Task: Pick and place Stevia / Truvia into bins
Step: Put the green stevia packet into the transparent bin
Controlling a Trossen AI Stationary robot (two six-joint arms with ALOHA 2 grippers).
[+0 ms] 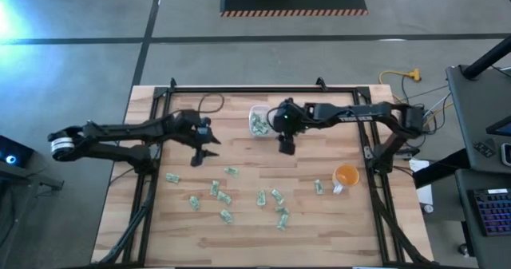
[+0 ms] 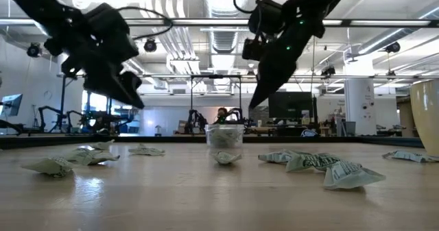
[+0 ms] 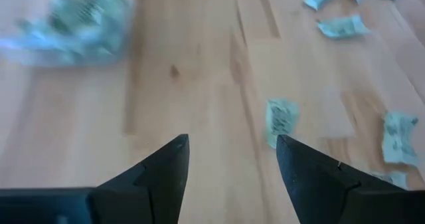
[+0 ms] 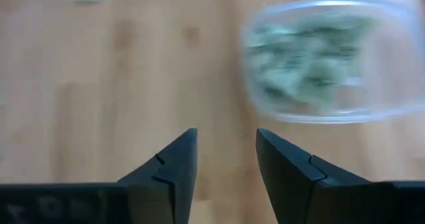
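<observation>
Several green-and-white Stevia packets (image 1: 224,194) lie flat and scattered on the wooden table's near half; one packet (image 3: 281,119) lies just beyond my left gripper. The clear bin (image 1: 259,123) stands near the table's far middle with packets inside; it shows blurred in the right wrist view (image 4: 329,60) and the left wrist view. My left gripper (image 1: 200,154) hovers open above bare wood, left of the bin. My right gripper (image 1: 286,145) hovers open just right of and nearer than the bin. Both hold nothing.
An orange cup (image 1: 346,176) stands near the table's right edge, with one packet (image 1: 318,187) lying beside it. A black frame rail (image 1: 239,90) runs along the table's far edge and sides. Bare wood lies between the two grippers.
</observation>
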